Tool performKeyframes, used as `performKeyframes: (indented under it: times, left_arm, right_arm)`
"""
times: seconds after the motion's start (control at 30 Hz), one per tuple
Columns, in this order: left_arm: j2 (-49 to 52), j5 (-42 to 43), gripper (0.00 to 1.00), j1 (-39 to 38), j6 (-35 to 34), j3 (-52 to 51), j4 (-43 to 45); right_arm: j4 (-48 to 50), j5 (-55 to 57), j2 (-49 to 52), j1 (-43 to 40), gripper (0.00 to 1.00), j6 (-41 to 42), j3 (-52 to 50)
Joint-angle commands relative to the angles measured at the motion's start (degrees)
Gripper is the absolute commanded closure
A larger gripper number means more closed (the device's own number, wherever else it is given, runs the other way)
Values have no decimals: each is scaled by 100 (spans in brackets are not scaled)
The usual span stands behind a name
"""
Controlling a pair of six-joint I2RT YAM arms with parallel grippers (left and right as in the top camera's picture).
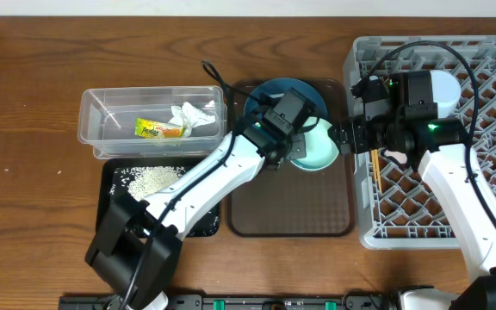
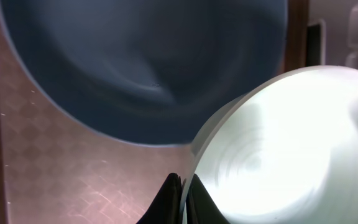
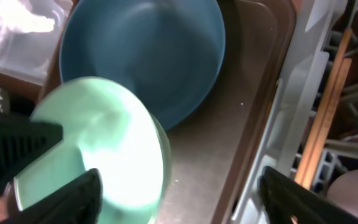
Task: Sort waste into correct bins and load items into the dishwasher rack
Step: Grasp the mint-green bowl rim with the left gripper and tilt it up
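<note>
"Left wrist camera first. What is right up close?"

"My left pincer point(image 2: 182, 190). It is pinched tight on the rim of the mint green bowl point(image 2: 278, 143). The bowl is tipped up over the brown tray point(image 2: 55, 174). Just behind it is the dark blue bowl point(image 2: 142, 62), sitting on that tray."

"And your other pincer?"

"My right pincer point(image 3: 182, 198) is just beside the mint bowl, with its fingers wide apart. It holds nothing. I think I am passing the bowl from one arm to the other, so it can go in the rack."

"What is in the rack so far?"

"The grey rack point(image 1: 489, 207) has the two chopsticks point(image 3: 328, 106) lying near its edge. The pink cup point(image 3: 353, 193) is close to them. A pale round thing point(image 1: 448, 86) sits farther back, half hidden by my right arm. I think it is the light blue bowl, but I cannot be sure."

"And the rubbish, far over on the other side?"

"That looks done. The wrapper point(image 1: 159, 130) and the tissue point(image 1: 193, 116) are in the clear tub point(image 1: 93, 112). The rice point(image 1: 151, 179) is in the black tray point(image 1: 108, 176)."

"So what is left?"

"Two bowls, I think. The mint one has to go in the rack, then the big dark blue one."
</note>
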Motion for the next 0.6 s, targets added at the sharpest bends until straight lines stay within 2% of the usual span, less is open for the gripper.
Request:
performKeyframes:
  times: [0.0, 0.1, 0.17, 0.5, 0.57]
  left_arm:
    - [-234, 214, 94, -39, 15, 9, -2]
    - [-328, 251, 94, -44, 15, 9, -20]
    - [-387, 254, 94, -44, 13, 9, -15]
    - [-442, 426, 94, -44, 13, 9, -13]
    - [-444, 426, 94, -44, 13, 9, -15]
  right_arm:
    - [17, -125, 2, 9, 31, 20, -9]
    - [28, -125, 2, 9, 46, 20, -9]
    - [28, -127, 2, 9, 50, 20, -9]
    - [83, -103, 2, 313, 55, -7, -15]
    - [107, 63, 4, 439, 60, -4, -15]
